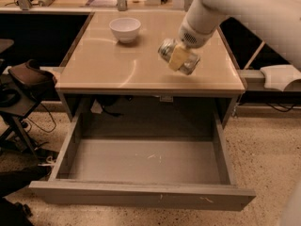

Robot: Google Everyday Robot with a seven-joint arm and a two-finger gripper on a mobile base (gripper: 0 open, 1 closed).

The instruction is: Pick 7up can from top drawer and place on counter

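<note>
Beige and glossy, the counter (113, 69) fills the middle of the camera view, with a thin grey edge along its near side. A white bowl (125, 28) stands on its far left part. Over the right half of the counter hangs the gripper (178, 59), at the end of a thick white arm (235, 6) that comes in from the upper right. The claw is pinching the 7up can (165, 49): a pale yellowish finger (176, 56) lies across the silvery can, which is tilted on its side with one end pointing left and far. The can is held clear of the tabletop. The can is well apart from the bowl, to its right and a little nearer.

Below the counter, the top drawer (141, 161) is pulled out toward the near side, its plain grey floor bare and its flat front panel nearest the camera. Dark cables (109, 108) hang in the shadow behind it. Speckled flooring (265, 149) lies to the right of the drawer.
</note>
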